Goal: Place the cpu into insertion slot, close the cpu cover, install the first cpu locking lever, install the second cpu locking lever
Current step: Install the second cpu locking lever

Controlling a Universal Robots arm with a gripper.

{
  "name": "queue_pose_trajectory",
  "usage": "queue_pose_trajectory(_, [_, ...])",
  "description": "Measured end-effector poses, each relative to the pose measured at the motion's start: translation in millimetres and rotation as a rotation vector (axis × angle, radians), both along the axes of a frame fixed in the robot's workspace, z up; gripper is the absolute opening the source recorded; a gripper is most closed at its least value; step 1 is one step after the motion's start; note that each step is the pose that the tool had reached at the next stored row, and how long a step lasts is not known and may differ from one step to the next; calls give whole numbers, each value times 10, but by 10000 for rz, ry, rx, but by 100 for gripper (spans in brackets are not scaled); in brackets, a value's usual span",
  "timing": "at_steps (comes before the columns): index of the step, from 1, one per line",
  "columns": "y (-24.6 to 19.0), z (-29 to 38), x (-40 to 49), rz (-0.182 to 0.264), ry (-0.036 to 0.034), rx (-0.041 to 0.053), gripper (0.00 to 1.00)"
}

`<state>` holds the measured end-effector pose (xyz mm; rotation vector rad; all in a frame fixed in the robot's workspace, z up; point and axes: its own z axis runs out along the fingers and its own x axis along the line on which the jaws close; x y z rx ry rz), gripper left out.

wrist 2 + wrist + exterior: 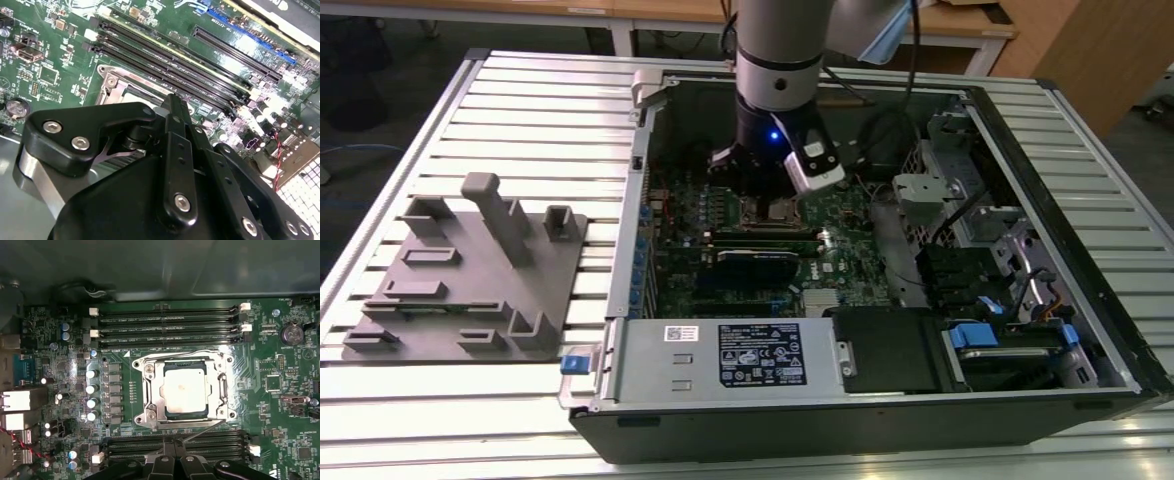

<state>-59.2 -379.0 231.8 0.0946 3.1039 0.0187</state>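
With the black gripper (172,460) fingers seemingly closed on nothing, we press the thin wire lever (200,430) steadily beside the silvery-grey square cpu (185,390).

Grey arm (781,30), black gripper (172,107) with silver screws, seemingly blue-lit

Even overhead light fell on the slatted table (520,110), while the inside of the computer case (881,400) lay in dim shadow. In the first wrist view, glare washed out the chip (185,390). In the second wrist view, the gripper (170,107) loomed sharp and dark.
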Motion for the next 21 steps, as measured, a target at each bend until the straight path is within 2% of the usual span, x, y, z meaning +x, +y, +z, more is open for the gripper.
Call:
queue_pose_trajectory(9, [-5, -65, -25, 1, 0, -11, 10])
queue_pose_trajectory(15, [-5, -71, -29, 2, 0, -10, 10])
queue_pose_trajectory(21, [-5, -93, -77, 2, -20, -11, 10])
